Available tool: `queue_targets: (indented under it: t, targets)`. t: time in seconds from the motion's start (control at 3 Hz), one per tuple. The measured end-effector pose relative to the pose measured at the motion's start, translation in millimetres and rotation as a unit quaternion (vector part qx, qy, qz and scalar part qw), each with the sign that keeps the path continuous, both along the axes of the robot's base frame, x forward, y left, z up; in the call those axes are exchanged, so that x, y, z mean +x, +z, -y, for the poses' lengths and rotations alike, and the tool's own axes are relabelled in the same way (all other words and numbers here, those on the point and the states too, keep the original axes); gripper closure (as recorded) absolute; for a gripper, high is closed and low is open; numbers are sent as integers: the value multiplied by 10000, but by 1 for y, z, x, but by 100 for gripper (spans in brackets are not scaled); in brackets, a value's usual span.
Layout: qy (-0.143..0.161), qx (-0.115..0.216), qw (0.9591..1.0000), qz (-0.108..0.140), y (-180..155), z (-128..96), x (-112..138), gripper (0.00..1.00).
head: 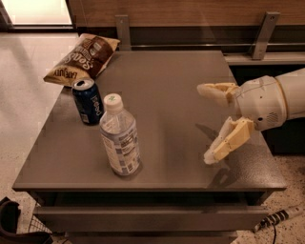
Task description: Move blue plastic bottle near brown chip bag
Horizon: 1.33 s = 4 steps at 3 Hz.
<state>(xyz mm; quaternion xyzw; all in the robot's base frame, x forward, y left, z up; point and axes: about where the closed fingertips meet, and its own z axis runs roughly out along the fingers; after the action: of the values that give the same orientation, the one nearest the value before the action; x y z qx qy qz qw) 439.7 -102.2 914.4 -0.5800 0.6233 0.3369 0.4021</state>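
Cream gripper (205, 124), right, above grey table (167, 95) — clear bottle (120, 143) (pale label), brown bag (83, 59).

Dim, warm indoor light falls on the bench (167, 71); a pane (38, 12) glares white upper left. The claw (205, 124), spread open over the right side, throws soft shadows below.

- Table (181, 86): grey, flat top.
- Bottle (120, 138): upright, front left.
- Can (88, 102): upright, just behind the bottle.
- Chip bag (83, 59): lying at rear-left corner, overhanging the edge.
- Gripper (206, 123): over right side, fingers spread.
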Motion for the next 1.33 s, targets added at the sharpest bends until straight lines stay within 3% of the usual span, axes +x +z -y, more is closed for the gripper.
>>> queue_targets:
  t: [0.33, 0.67, 1.33]
  targets:
    - [19, 834, 9964, -119, 10, -27, -14, 0]
    - [-23, 1408, 9900, -8, 19, -49, -28, 0]
    - [-169, 1446, 9893, 9, 9, -59, -24, 0]
